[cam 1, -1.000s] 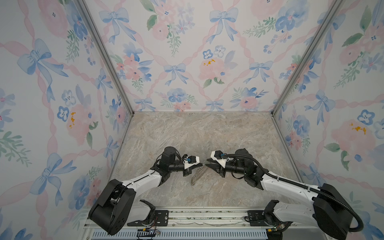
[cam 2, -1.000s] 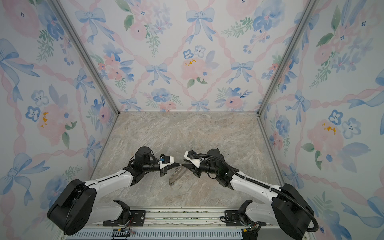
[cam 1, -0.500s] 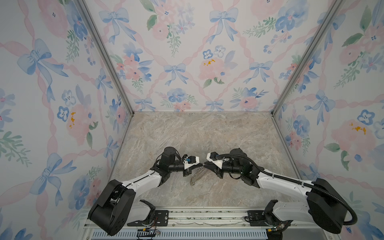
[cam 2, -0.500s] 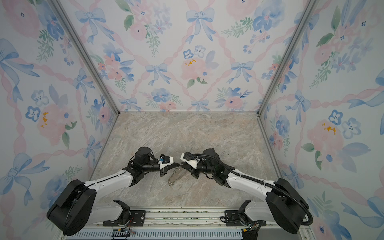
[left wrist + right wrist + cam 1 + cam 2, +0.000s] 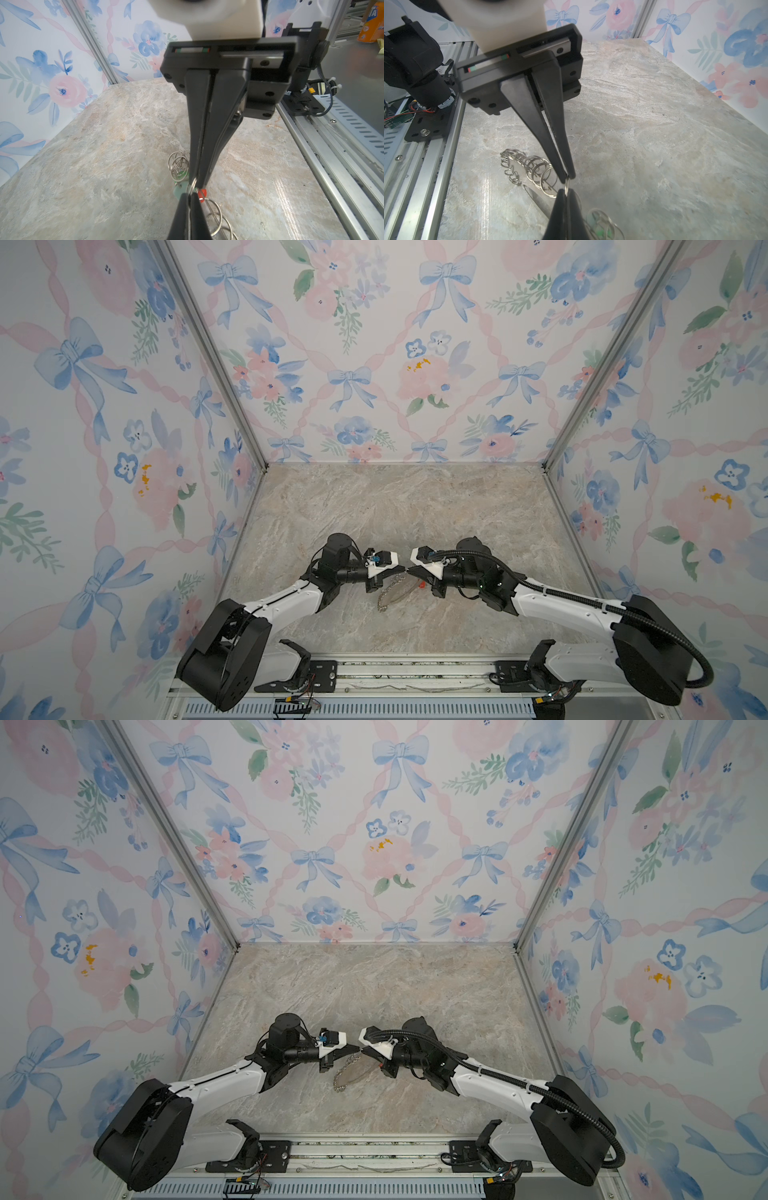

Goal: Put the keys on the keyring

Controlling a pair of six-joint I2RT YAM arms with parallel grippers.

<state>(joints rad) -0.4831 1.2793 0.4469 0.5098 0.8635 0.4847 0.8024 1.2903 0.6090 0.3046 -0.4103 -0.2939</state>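
Observation:
The keyring [image 5: 392,595] is a chain of silver wire rings [image 5: 534,167]. In both top views it hangs tilted, low over the marble table [image 5: 395,506], its lower end near the surface. My left gripper [image 5: 190,196] and right gripper [image 5: 566,192] meet tip to tip above it. Each is shut on the same small wire ring [image 5: 192,185] of the keyring. Of the keys, a green one [image 5: 180,190] and a red one [image 5: 202,193] hang just behind that ring. The red key [image 5: 420,584] also shows under the right gripper [image 5: 411,571].
Floral walls close off the left, back and right sides. An aluminium rail [image 5: 374,672] with both arm bases runs along the front edge. Bare marble stretches behind the grippers. An orange package [image 5: 372,20] lies outside the cell.
My right gripper has shut on the small wire ring. The left gripper has stayed shut and still, with the keyring hanging from it.

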